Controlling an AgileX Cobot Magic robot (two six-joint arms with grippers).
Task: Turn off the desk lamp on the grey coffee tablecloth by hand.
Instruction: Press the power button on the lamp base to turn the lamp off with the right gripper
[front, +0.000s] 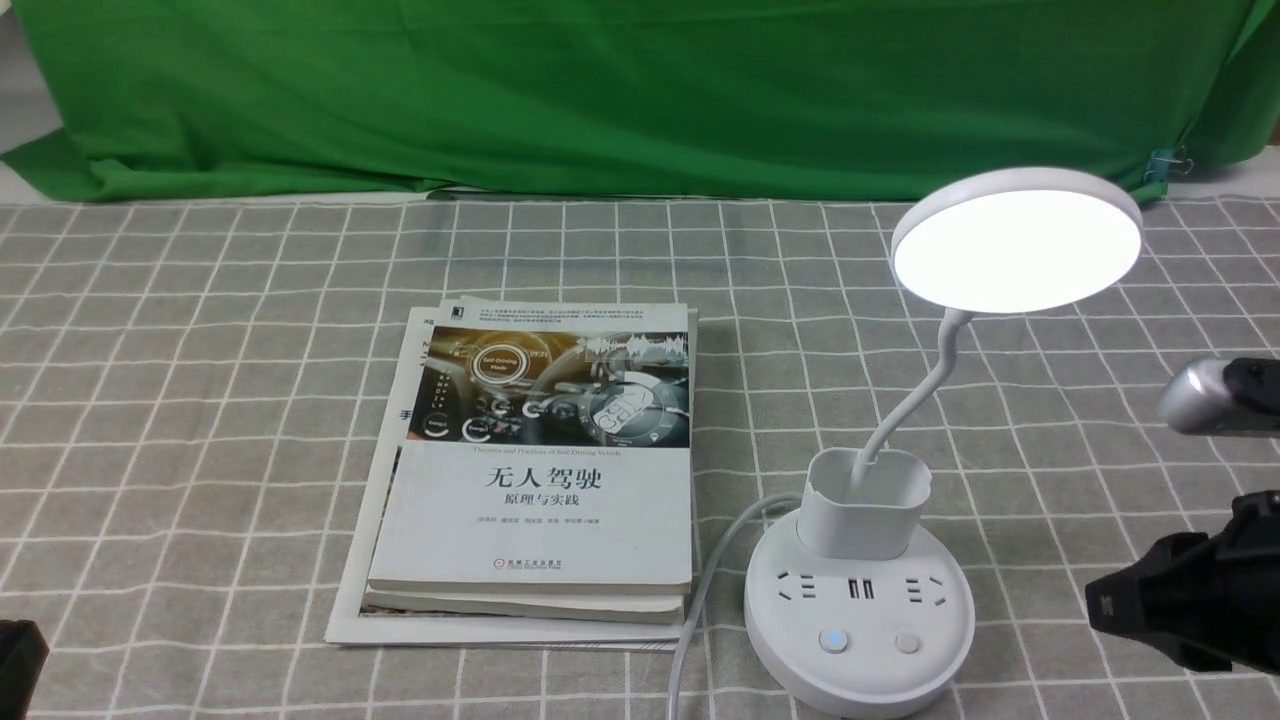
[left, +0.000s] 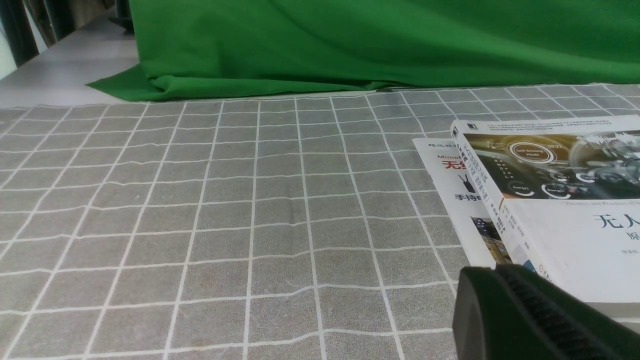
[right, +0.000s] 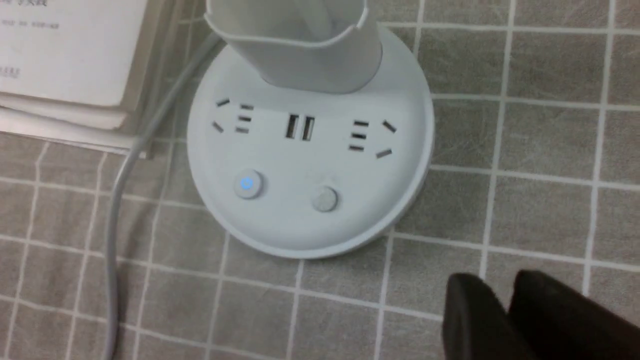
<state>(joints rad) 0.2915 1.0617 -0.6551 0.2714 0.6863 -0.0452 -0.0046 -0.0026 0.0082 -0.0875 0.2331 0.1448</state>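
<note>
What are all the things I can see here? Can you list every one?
white desk lamp with round disc head: one, white, shining, right side of the tablecloth
thin grey power cord: one, grey, leading from the lamp's base
white paperback books: seemingly three, stacked, left of the lamp
grey-brown tablecloth with white grid: one, under everything
plain green backdrop cloth: one, green, at the back
small blue binder clip: one, blue, on the green cloth, far right
black right claw: one, black, beside the lamp's base, not touching it
black left claw: one, black, near left corner, partly seen
</note>
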